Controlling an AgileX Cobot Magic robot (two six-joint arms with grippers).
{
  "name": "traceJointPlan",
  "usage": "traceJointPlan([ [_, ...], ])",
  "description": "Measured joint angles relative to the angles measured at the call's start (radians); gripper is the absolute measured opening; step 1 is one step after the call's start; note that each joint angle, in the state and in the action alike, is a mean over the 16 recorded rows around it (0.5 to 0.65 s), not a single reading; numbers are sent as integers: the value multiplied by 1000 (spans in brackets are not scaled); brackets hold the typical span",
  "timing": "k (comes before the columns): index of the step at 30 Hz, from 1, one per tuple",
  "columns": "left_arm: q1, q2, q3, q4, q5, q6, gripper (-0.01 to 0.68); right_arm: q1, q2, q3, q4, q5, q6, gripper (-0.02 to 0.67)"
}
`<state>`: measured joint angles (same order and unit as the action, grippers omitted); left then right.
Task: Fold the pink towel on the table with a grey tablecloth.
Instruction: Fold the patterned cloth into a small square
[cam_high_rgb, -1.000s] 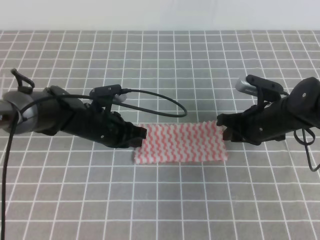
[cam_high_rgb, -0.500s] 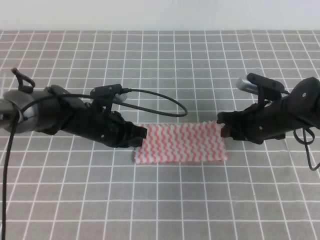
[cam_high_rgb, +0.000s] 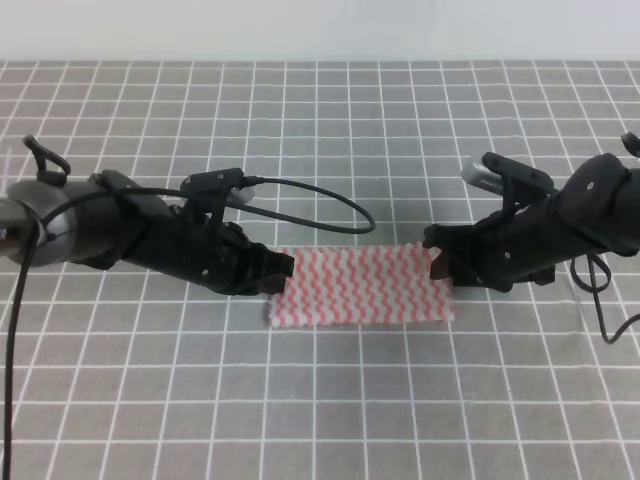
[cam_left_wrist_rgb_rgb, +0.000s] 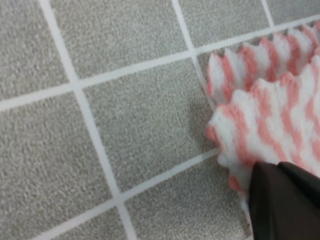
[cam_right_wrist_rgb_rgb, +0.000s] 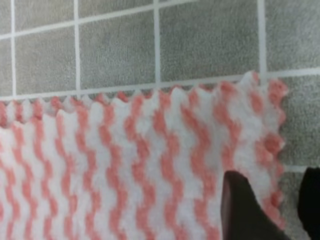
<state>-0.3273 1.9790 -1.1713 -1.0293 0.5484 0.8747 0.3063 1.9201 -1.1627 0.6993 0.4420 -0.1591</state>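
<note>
1. Towel (cam_high_rgb: 362, 286) placement first: you have it lying flat on the grey gridded table (cam_high_rgb: 320, 400), stretched as a wide strip between your two arms, apparently folded once already, since the left wrist view shows two layers at the corner.
2. Your left pincer (cam_high_rgb: 280, 270) sits at the towel's left edge; its dark fingertip (cam_left_wrist_rgb_rgb: 280, 200) presses on the corner, but you cannot tell whether it is clamped.
3. Your right pincer (cam_high_rgb: 440, 262) stands at the right edge, its jaws parted with the towel's border between them, not yet closed.
4. Close on both layers together, near the corner, before lifting.
5. Lift only just clear of the table and carry one end over the other, keeping edges lined up.
</note>
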Motion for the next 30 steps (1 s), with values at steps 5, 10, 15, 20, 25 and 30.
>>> traceJointPlan([
  [5,0,0,0,0,0,0,-2,0,13,-12,5,15,0,232],
  [10,1,1,0,0,-1,0,-2,0,14,-14,25,20,-20,230],
  [15,1,1,-1,0,-3,0,-2,0,14,-14,56,25,-52,230],
  [20,2,2,-1,-1,-5,1,-3,0,15,-14,86,32,-85,230],
  [25,2,2,-1,-1,-5,1,-3,0,22,-15,102,37,-103,230],
  [30,2,2,-2,-1,-5,1,-3,0,32,-16,104,43,-107,228],
])
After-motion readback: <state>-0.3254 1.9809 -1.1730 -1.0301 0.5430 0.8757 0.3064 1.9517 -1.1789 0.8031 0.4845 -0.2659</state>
